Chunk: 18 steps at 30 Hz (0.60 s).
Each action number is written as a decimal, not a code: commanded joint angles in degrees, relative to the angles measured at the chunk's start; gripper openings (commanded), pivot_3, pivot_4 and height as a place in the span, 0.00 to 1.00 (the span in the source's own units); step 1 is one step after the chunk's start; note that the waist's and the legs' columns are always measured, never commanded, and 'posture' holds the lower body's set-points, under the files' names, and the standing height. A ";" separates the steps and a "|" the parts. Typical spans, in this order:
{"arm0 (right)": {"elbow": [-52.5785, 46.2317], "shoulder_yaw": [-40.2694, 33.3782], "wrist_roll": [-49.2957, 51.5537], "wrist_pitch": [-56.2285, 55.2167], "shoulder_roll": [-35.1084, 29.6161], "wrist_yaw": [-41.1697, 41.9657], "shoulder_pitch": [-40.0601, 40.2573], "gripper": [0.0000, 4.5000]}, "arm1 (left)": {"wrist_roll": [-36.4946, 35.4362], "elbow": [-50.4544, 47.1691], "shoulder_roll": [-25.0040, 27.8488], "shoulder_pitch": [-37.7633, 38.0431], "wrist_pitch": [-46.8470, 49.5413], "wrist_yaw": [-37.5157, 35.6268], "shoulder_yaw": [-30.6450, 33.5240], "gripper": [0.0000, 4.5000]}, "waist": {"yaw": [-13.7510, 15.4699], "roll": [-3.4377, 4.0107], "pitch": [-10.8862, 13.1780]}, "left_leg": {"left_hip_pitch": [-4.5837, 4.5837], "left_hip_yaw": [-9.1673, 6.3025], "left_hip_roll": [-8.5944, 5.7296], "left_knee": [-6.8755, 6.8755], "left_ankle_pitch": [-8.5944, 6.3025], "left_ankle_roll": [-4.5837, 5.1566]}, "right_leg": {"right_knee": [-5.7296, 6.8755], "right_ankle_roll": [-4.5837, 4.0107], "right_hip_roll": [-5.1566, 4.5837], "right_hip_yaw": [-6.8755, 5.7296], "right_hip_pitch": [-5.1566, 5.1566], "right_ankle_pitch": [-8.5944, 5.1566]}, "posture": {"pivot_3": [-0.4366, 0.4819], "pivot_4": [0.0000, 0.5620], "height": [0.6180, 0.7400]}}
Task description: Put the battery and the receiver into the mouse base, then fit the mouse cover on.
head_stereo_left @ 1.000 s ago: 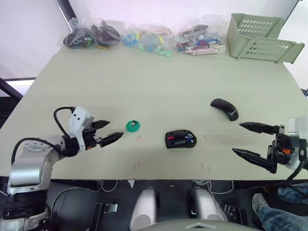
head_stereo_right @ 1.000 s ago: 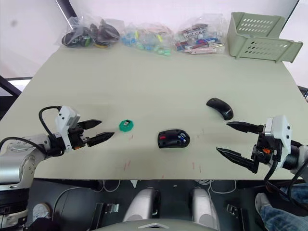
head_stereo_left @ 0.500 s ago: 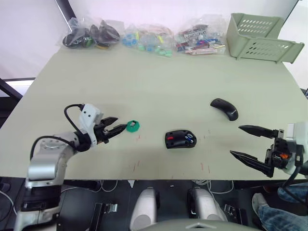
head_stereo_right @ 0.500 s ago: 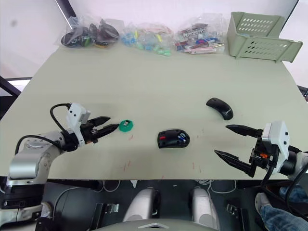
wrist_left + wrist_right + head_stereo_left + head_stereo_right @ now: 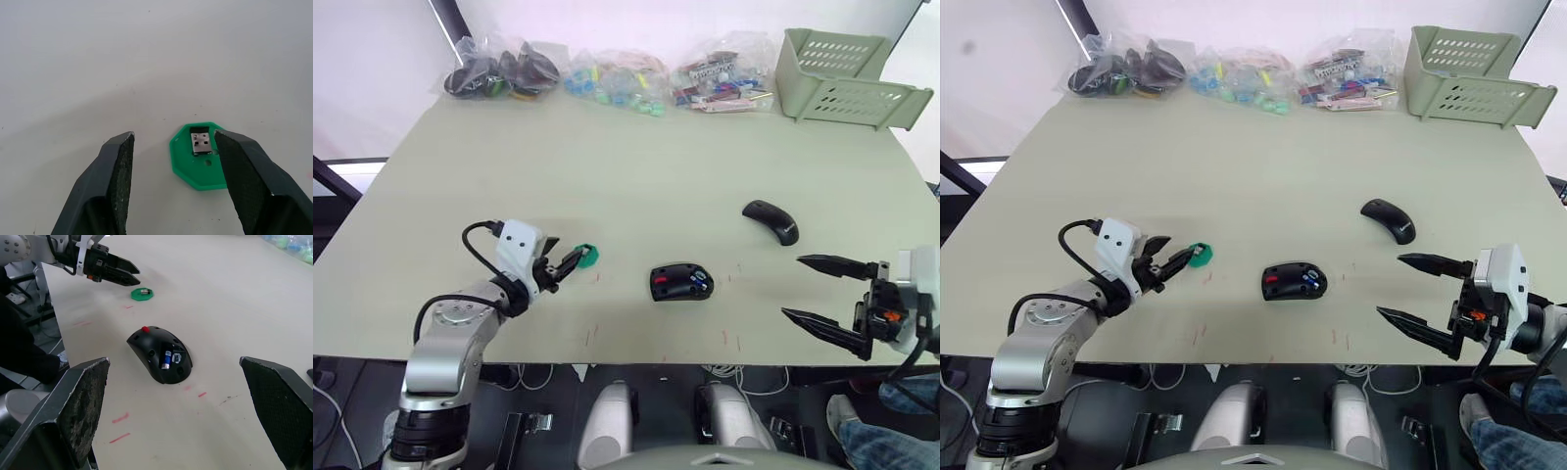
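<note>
Both left fingers now nearer receiver

You've got bright, even overhead light, soft short shadows on the table, everything sharp.

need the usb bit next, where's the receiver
The receiver sits on the green disc, robot's left of the mouse base, at the open left gripper.

Silver receiver on green disc; black, red-patched mouse base.
</note>
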 commanded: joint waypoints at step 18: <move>4.48 -1.23 0.94 -0.39 -2.33 4.83 -3.38 1.00 | 1.60 -4.35 -3.68 -0.14 1.79 6.95 -3.21 0.42 | 0.09 0.00 0.00 | 0.00 0.00 -0.01 0.00 0.00 0.00 | 0.01 0.00 0.01 0.00 0.00 0.01 | 0.48 0.27 1.00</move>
